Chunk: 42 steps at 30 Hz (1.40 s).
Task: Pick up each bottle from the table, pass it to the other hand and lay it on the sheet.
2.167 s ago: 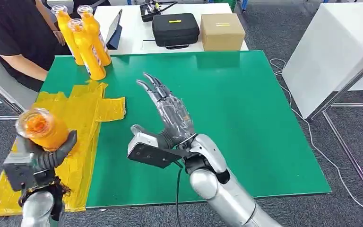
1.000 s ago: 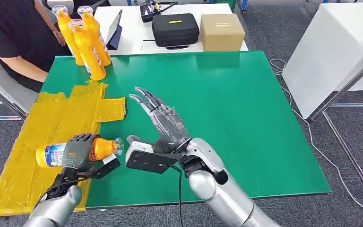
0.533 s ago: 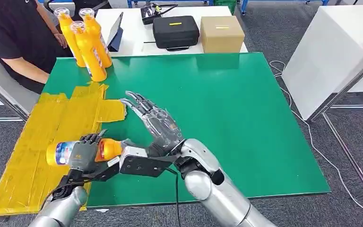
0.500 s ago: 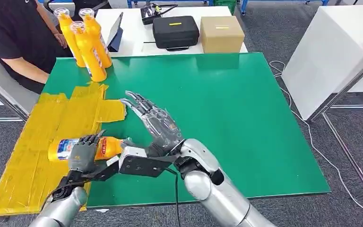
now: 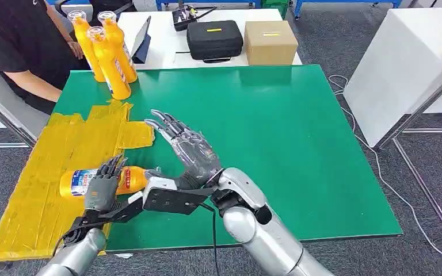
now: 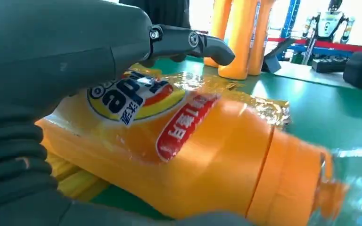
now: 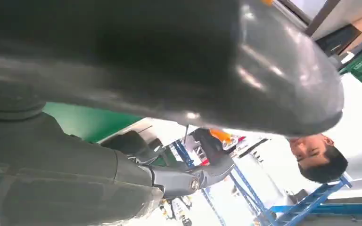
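An orange bottle [image 5: 131, 179] with a blue and white label lies on its side across the right edge of the yellow sheet [image 5: 63, 144], cap end pointing toward the green mat [image 5: 276, 132]. My left hand [image 5: 102, 190] is over its middle with the fingers straightened and lifted off it. In the left wrist view the bottle [image 6: 207, 150] lies under the hand [image 6: 52, 61], one finger [image 6: 188, 40] stretched above it. My right hand [image 5: 187, 149] hovers open over the mat just right of the bottle, fingers spread. Three more orange bottles [image 5: 115, 63] stand at the mat's far left corner.
A person in black [image 5: 11, 52] sits at the far left beside the standing bottles. Behind the mat a white table carries a black case [image 5: 214, 37], a cardboard box [image 5: 271, 39] and a tablet [image 5: 140, 37]. Another white table [image 5: 403, 63] stands to the right.
My left hand brought the bottle down from upright, laid it sideways on the sheet, and its fingers have now uncurled from it. My right hand drifted left toward the sheet.
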{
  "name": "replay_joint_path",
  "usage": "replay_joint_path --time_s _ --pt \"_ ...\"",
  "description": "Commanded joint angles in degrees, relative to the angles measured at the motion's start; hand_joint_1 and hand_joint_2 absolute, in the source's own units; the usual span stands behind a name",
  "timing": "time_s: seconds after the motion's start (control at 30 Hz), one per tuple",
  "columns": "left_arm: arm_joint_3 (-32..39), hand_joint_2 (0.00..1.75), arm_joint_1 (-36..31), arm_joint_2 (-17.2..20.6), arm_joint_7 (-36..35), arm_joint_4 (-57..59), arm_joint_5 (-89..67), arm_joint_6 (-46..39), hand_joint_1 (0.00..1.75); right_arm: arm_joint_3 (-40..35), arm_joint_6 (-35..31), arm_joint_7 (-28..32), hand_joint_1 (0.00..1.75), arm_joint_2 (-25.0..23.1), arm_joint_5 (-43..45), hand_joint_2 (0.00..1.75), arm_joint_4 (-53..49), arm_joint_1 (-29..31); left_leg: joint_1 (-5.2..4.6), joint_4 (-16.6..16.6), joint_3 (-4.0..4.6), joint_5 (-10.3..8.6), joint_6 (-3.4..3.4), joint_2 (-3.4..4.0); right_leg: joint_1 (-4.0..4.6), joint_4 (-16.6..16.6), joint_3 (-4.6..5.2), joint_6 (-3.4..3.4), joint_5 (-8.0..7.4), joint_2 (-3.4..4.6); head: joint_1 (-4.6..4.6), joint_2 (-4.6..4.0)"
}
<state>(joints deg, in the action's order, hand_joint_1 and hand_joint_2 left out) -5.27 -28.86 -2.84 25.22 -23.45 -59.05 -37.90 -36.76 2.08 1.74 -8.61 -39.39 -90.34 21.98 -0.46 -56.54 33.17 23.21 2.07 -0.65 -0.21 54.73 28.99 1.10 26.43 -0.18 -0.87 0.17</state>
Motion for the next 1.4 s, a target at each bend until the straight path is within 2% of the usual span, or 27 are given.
replay_joint_path --time_s 0.03,0.07,0.17,0.23,0.3,0.43,0.67,0.77,0.9,1.07,1.4 --pt "-1.7 0.00 5.9 1.8 8.7 -19.6 21.7 9.0 0.00 7.4 -6.2 9.0 0.00 -0.4 6.7 0.00 4.8 2.9 0.03 0.0 0.07 0.00 -0.12 0.13 0.02 0.0 0.09 0.00 -0.03 0.10 -0.02 0.02" --pt "-2.9 0.00 8.3 3.0 8.2 -28.4 26.1 11.5 0.00 8.5 -7.8 12.2 0.00 -0.1 8.4 0.00 5.4 2.7 0.07 0.0 0.14 0.01 -0.18 0.19 0.06 0.0 0.15 0.00 -0.06 0.14 0.00 0.00" --pt "-3.6 0.00 14.2 6.4 6.7 -54.7 41.0 17.3 0.00 11.7 -9.4 16.6 0.00 0.3 12.4 0.00 7.6 3.0 0.11 -0.1 0.20 0.02 -0.11 0.16 0.10 0.0 0.19 -0.01 -0.04 0.13 -0.02 0.00" --pt "-1.8 0.00 13.4 6.3 5.6 -64.2 47.5 19.5 0.00 13.2 -9.9 16.9 0.00 -0.1 13.0 0.00 7.3 3.3 0.16 -0.2 0.38 0.08 -0.18 0.28 0.14 0.1 0.37 0.00 -0.01 0.23 -0.02 0.00" --pt "-0.5 0.00 11.1 5.9 4.5 -67.3 51.1 20.9 0.00 14.0 -10.1 16.9 0.00 0.2 13.1 0.00 6.7 2.2 0.20 -0.4 0.59 0.11 -0.19 0.19 0.17 0.2 0.56 0.00 0.06 0.11 -0.02 0.00" --pt "0.3 0.00 10.1 5.4 4.7 -67.0 54.9 22.8 0.00 14.1 -10.8 18.4 0.00 0.4 14.1 0.00 6.9 0.9 0.11 -0.1 0.56 0.02 -0.12 0.01 0.08 0.0 0.52 0.01 0.03 0.02 0.02 0.00" --pt "-0.5 0.00 10.8 4.1 6.4 -65.0 58.9 26.3 0.00 13.2 -13.6 21.4 0.00 0.2 16.5 0.00 8.9 0.4 0.08 0.0 0.54 0.00 -0.13 0.15 0.05 -0.1 0.58 0.01 -0.02 0.12 0.00 0.00" --pt "-2.8 0.00 10.5 2.3 6.0 -63.1 59.9 29.3 0.00 13.1 -17.3 23.7 0.00 -1.3 18.9 0.00 10.1 0.2 0.07 0.0 0.54 0.00 -0.13 0.08 0.04 -0.1 0.56 0.02 0.00 0.04 -0.02 0.00" --pt "-5.0 0.00 8.4 1.1 5.1 -61.5 58.3 29.7 0.00 12.5 -18.0 23.0 0.00 -1.2 19.0 0.00 8.9 0.2 0.09 0.0 0.56 0.01 -0.14 0.01 0.06 -0.1 0.56 0.03 0.03 -0.03 0.00 0.00" --pt "-4.5 0.00 8.5 1.3 4.7 -61.9 58.4 30.1 0.00 12.5 -18.1 22.8 0.00 -1.0 19.0 0.00 8.7 0.1 0.09 -0.1 0.58 0.03 -0.15 0.07 0.05 -0.1 0.58 0.02 0.03 0.03 -0.02 0.02" --pt "-3.9 0.00 8.3 -0.6 3.3 -62.0 58.0 32.8 0.00 13.2 -19.0 21.2 0.00 -1.3 17.4 0.00 6.1 -0.4 0.06 -0.1 0.65 0.00 -0.13 0.06 0.02 0.0 0.69 0.02 0.03 0.01 -0.02 0.00"
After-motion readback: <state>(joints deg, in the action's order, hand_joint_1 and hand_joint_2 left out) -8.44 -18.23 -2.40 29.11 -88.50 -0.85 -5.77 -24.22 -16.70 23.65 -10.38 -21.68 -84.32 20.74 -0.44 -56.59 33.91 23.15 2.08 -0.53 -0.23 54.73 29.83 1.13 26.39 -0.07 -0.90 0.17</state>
